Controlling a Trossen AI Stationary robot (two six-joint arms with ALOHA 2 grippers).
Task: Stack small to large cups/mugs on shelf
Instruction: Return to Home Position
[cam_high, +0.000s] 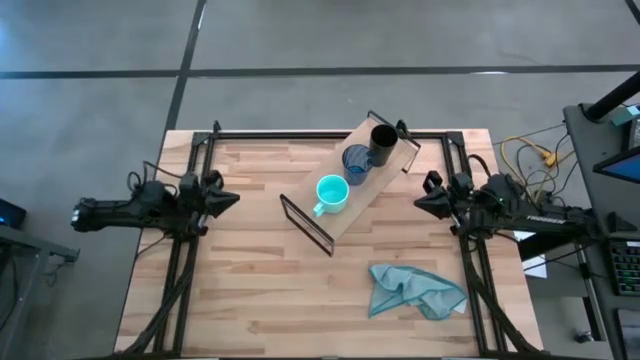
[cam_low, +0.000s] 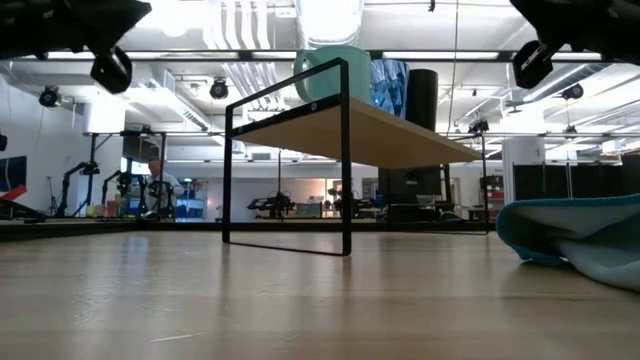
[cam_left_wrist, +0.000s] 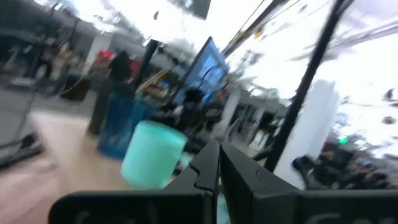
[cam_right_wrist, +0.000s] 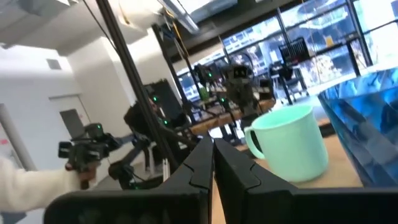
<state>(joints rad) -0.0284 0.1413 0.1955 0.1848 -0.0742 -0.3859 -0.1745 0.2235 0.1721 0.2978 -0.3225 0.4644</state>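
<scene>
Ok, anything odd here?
Nothing spilled: teal mug, blue tumbler, black cup stand upright in a row on the shelf, which sits diagonal to the table. A cloth lies crumpled. Left gripper and right gripper wait aside.

I see the wooden worktop (cam_high: 250, 290) carrying two things directly: the shelf (cam_high: 355, 203) and a crumpled teal cloth (cam_high: 415, 292). The shelf stands askew on its black wire-frame ends. The cloth lies well apart from the shelf, off its near end toward the right side. On the shelf's plank three vessels stand in a row: a teal mug (cam_high: 333, 193) at the near end, a blue tumbler (cam_high: 357, 160) just beside it, and a black cup (cam_high: 384, 140) at the far end.
</scene>
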